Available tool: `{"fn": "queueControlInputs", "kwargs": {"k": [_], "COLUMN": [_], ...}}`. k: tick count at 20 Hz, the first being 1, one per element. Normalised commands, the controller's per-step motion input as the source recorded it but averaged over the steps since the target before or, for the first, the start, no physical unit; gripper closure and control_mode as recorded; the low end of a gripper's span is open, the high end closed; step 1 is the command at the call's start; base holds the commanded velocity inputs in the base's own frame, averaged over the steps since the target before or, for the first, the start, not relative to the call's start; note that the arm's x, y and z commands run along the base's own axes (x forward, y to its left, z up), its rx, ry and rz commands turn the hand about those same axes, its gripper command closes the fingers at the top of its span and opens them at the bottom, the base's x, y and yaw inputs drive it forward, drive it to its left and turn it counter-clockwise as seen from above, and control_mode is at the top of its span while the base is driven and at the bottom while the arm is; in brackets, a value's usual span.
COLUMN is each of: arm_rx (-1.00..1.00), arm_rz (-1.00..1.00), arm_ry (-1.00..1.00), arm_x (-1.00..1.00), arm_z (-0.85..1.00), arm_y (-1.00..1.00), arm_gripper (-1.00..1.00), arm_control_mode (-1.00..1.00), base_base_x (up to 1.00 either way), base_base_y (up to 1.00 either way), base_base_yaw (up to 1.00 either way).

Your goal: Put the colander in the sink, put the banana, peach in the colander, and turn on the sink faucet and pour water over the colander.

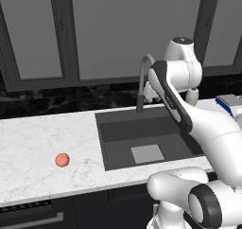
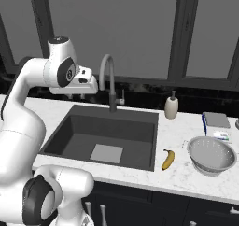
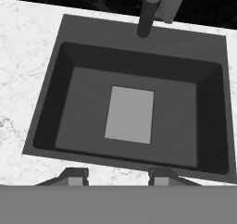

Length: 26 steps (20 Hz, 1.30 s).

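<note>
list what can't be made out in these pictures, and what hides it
- Right end of the dark grey rectangular sink basin: in the left base view the white arm covers it.
- Top of the tall grey gooseneck faucet: cut off by the hand view's upper edge.
- Blue-edged flat item behind the light-grey perforated colander: too small to identify in the right base view.
- Gripper: only the fingertips rise into the hand view.

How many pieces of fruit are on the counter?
2: the peach on the counter left of the sink, the banana right of it, beside the colander.
</note>
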Motion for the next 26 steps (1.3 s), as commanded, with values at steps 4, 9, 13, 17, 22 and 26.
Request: {"fn": "queueControlInputs", "kwargs": {"k": [4, 9, 13, 17, 22, 26], "arm_rx": [0.00, 0.01, 0.02, 0.00, 0.00, 0.00], "arm_rz": [-0.02, -0.07, -0.08, -0.11, -0.14, -0.15], "arm_ry": [0.00, 0.00, 0.00, 0.00, 0.06, 0.04], "arm_x": [-0.11, -0.15, -0.04, 0.00, 0.00, 0.01], "arm_z": [0.00, 0.00, 0.00, -0.05, -0.21, -0.32], "arm_y": [-0.05, -0.80, -1.00, -1.00, -1.00, -1.00], "arm_gripper": [-1.00, -1.00, -1.00, -1.00, -1.00, -1.00], "arm_control_mode": [-1.00, -1.00, -1.00, -1.00, -1.00, -1.00], "base_base_x": [0.00, 0.00, 0.00, 0.00, 0.00, 0.00], "base_base_y": [0.00, 0.00, 0.00, 0.00, 0.00, 0.00], "base_base_yaw": [0.00, 0.00, 0.00, 0.00, 0.00, 0.00]}}
